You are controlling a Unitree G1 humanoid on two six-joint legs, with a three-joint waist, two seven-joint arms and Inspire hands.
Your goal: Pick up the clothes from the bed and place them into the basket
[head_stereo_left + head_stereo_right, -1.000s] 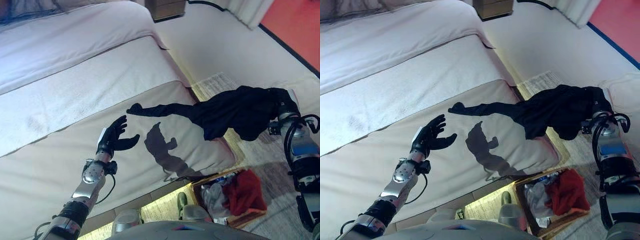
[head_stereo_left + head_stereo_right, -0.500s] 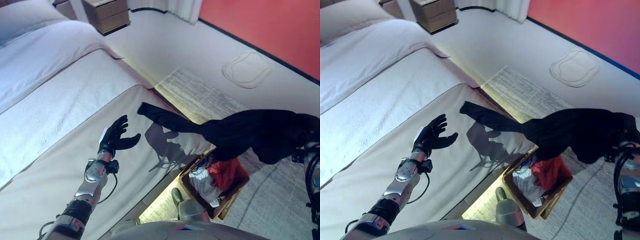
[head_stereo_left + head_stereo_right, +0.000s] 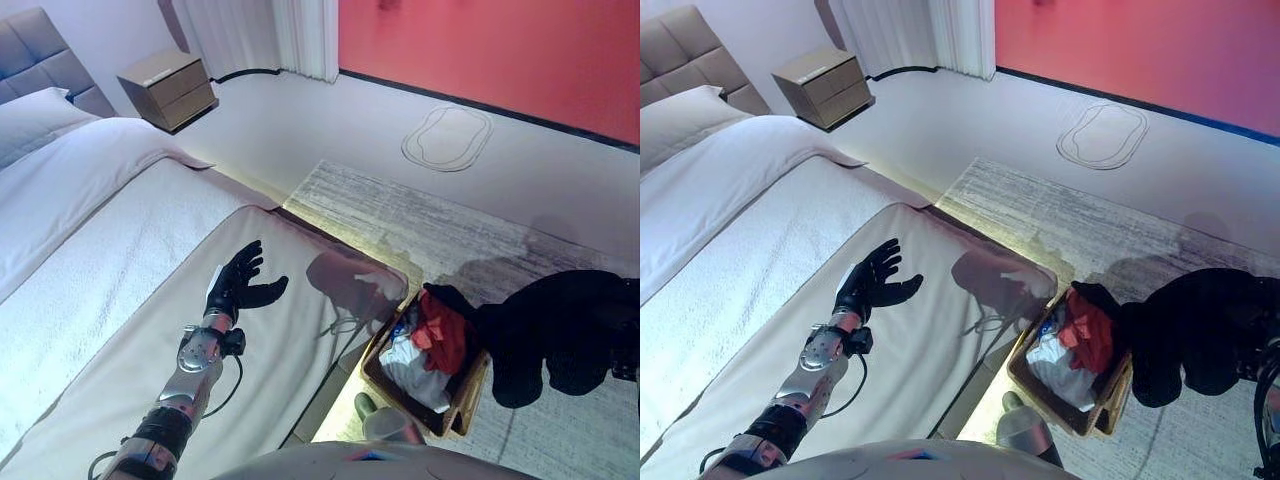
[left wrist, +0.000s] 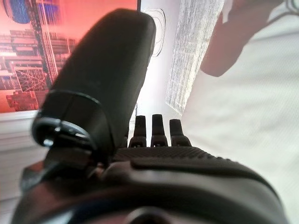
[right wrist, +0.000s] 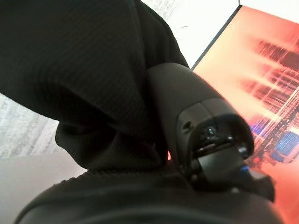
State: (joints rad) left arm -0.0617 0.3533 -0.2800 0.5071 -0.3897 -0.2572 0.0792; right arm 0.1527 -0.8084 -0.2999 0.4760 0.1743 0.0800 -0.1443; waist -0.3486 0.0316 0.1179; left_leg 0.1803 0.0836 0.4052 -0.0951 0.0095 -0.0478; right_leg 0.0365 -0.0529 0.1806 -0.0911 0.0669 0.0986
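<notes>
The right hand (image 5: 205,116) is clenched round one black garment (image 3: 560,325), which hangs bunched in the air just beside the one basket (image 3: 470,385) on the floor off the bed's (image 3: 110,250) foot corner. The basket holds red and white clothes. The left hand (image 3: 240,285) hovers over the bed, fingers spread, holding nothing.

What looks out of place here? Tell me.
Little stands out. The black garment hangs bunched from the right hand beside the basket, one end draped on its rim, not yet inside. The basket already holds red and white clothes. The left hand hovers open over the bed.
</notes>
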